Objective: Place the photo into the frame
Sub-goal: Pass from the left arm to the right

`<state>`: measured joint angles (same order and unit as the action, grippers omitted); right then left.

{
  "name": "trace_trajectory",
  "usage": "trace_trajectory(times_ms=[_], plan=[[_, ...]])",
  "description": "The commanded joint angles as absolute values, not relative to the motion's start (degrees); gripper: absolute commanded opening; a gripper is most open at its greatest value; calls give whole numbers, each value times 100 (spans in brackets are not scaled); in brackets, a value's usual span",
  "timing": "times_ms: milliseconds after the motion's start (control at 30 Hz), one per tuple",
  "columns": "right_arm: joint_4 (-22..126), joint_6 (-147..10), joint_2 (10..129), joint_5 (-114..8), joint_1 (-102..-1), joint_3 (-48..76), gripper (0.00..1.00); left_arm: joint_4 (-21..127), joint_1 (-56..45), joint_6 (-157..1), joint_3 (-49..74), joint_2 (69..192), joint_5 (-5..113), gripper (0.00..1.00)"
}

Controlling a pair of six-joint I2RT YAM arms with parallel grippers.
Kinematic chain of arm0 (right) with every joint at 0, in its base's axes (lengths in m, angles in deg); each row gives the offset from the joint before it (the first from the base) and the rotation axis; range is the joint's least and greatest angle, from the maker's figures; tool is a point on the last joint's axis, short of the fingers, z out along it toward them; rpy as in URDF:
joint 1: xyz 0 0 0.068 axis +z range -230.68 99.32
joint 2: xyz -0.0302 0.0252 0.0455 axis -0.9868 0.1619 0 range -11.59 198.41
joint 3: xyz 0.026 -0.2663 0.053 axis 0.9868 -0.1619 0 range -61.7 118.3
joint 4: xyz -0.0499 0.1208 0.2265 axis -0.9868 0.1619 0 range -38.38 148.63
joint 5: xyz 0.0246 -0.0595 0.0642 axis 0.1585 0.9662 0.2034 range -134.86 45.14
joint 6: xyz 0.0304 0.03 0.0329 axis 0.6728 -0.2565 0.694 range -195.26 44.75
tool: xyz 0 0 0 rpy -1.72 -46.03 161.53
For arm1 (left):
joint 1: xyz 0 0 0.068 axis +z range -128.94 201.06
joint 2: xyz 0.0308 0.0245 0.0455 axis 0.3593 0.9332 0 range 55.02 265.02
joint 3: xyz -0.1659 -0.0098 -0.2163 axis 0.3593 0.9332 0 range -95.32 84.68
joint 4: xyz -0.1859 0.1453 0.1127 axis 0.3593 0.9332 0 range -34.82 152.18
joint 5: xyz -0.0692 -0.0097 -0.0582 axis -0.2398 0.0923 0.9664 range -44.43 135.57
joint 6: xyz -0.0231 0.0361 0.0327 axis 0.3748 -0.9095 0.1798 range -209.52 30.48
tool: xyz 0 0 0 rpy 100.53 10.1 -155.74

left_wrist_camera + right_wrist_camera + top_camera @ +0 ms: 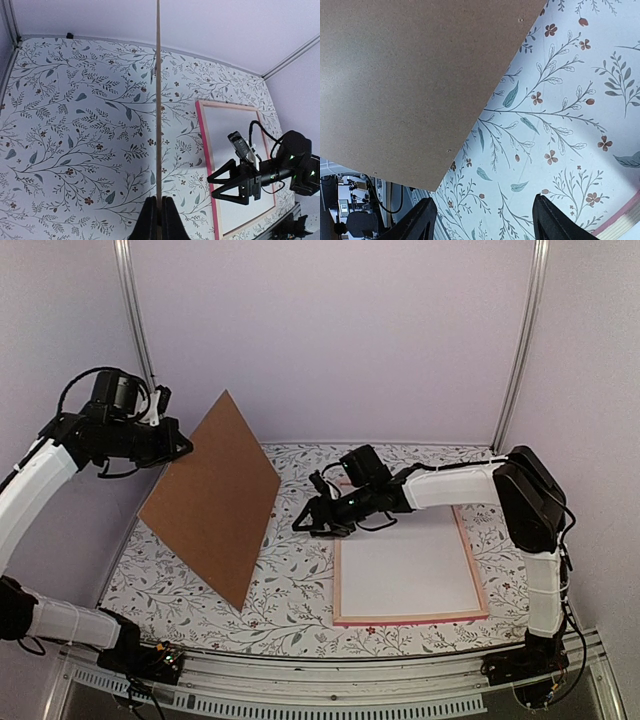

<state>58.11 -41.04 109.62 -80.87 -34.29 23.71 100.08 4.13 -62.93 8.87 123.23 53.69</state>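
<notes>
The pink frame (410, 619) lies flat on the table at the right, and a plain white surface (405, 570) fills it. The photo's dark printed face shows in no view. High on the left, my left gripper (180, 447) is shut on the middle of an edge of a brown backing board (215, 495), which hangs tilted above the table. In the left wrist view the board's thin edge (158, 100) runs straight up from the pinched jaws (160, 210). My right gripper (305, 520) hovers open and empty just left of the frame's far left corner. It faces the board (410, 75).
The flowered tablecloth (290, 590) covers the table. Lilac walls and two metal posts (520, 340) close in the back. The frame's rail (205, 140) lies right of the hanging board, and its corner (625, 222) shows beside the right fingers (550, 220).
</notes>
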Motion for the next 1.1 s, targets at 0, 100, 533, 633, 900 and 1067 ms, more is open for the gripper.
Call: trace_trajectory(times_ms=[0,100,533,633,900,1067], plan=[[6053,-4245,10708,-7938,-3523,2276,69,10202,175,-6398,557,12441,4966,0],[6099,-4256,10702,-7915,-3532,2269,69,10448,12,-6455,376,12600,4696,0],[6133,-4255,10677,-7870,-3549,2153,69,10461,-573,-6213,294,12786,4442,18],[6162,-4256,10630,-7883,-3559,2170,69,10307,-656,-6117,361,12740,4647,29],[6483,-4224,10290,-7958,-3689,2544,69,9900,-989,-5910,414,12718,5229,46],[6489,-3919,10080,-8130,-3691,3047,72,9649,-1249,-5771,515,12709,5325,48]])
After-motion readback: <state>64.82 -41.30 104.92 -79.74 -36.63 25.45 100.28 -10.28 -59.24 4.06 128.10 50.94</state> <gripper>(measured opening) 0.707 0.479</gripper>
